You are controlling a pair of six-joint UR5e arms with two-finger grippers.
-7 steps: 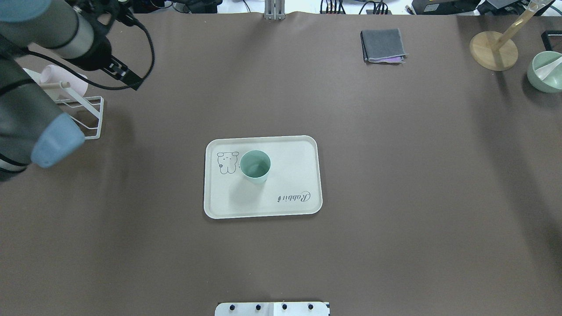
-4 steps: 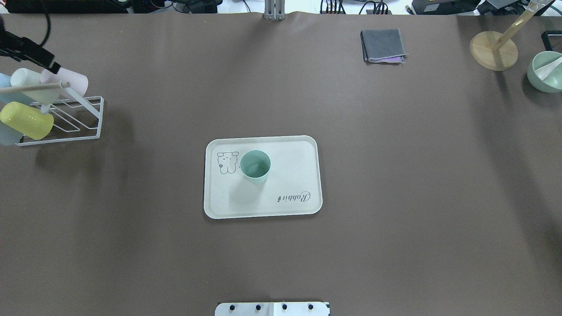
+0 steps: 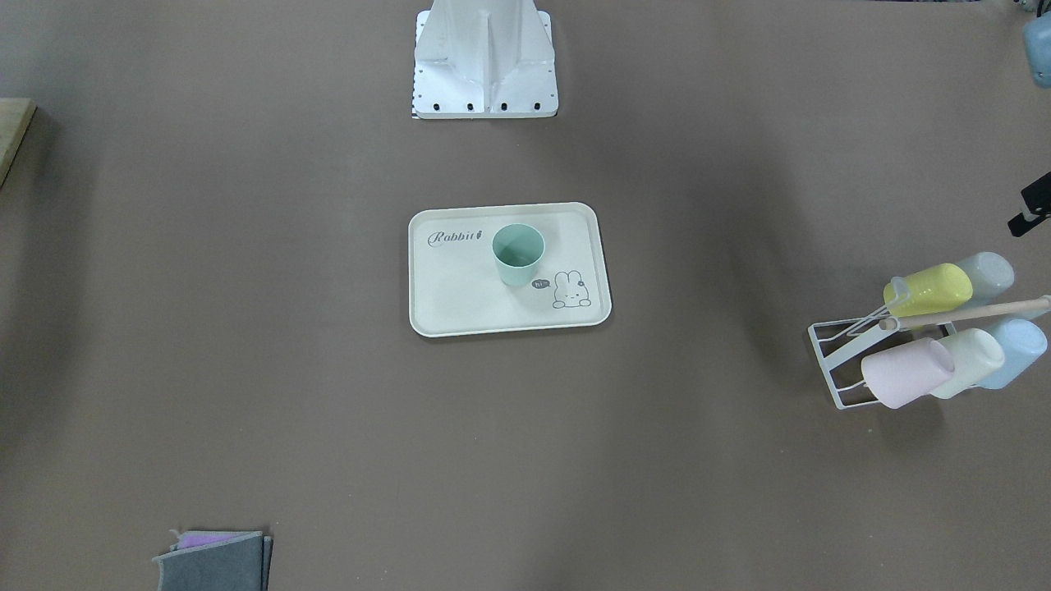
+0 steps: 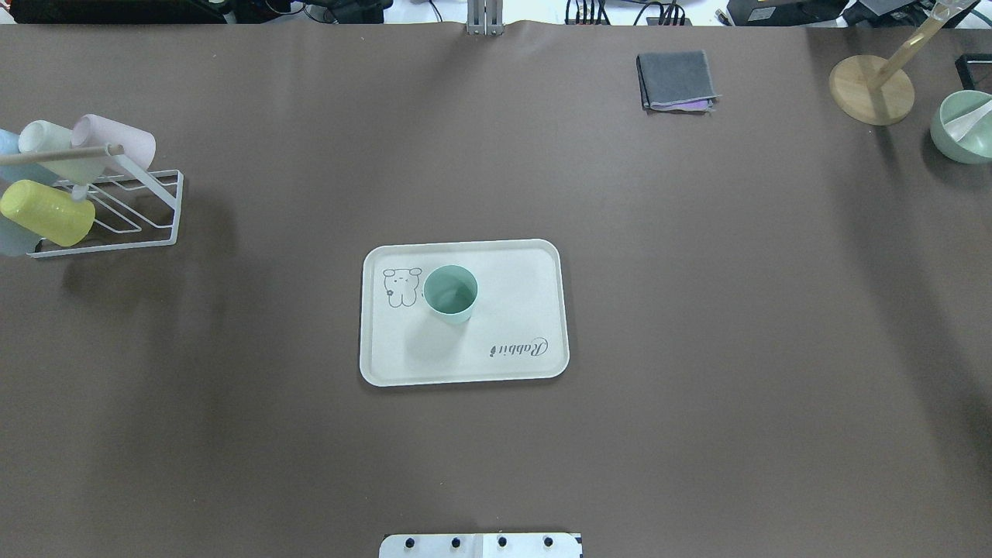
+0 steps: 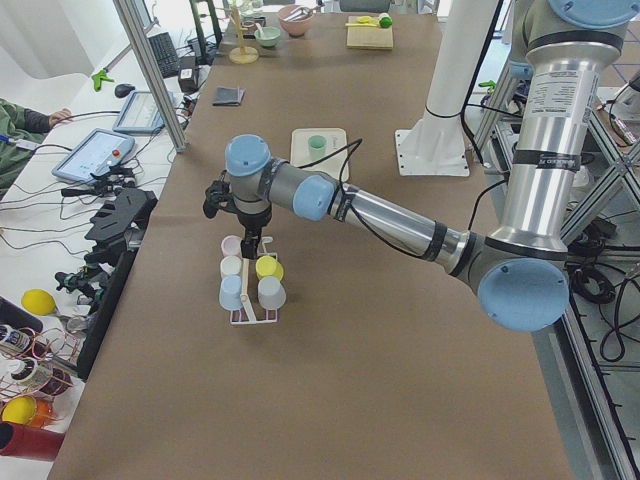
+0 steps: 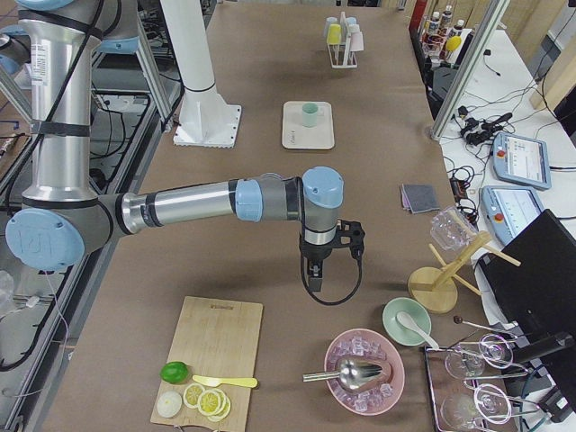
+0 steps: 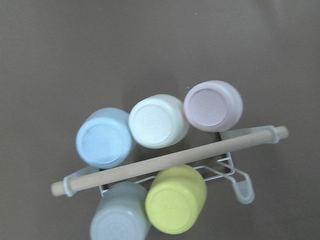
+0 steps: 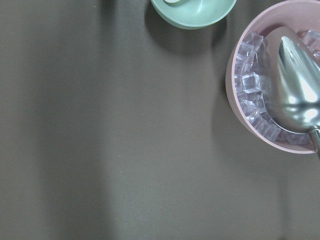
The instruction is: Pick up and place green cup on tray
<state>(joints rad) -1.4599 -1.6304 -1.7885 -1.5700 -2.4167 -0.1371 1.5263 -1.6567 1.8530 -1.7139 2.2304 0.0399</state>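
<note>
The green cup [image 4: 450, 293] stands upright on the cream tray [image 4: 511, 263], next to its bunny drawing, at the table's middle. Both also show in the front view: the cup [image 3: 518, 254] and the tray [image 3: 460, 295]. Nothing touches the cup. My left gripper [image 5: 243, 240] hangs over the cup rack [image 5: 250, 290], far from the tray. My right gripper [image 6: 312, 279] hangs over bare table near the bowls. Both grippers show only in the side views, and both are open.
A white wire rack [image 4: 116, 209] with several pastel cups [image 7: 157, 121] stands at the table's left end. A folded grey cloth [image 4: 676, 80], a wooden stand [image 4: 871, 89] and a green bowl [image 4: 963, 126] sit at the far right. A pink bowl of ice [image 8: 280, 85] is under the right wrist.
My left arm has pulled back to the left and left the overhead view, uncovering the cup rack. The green cup and the tray have not moved.
</note>
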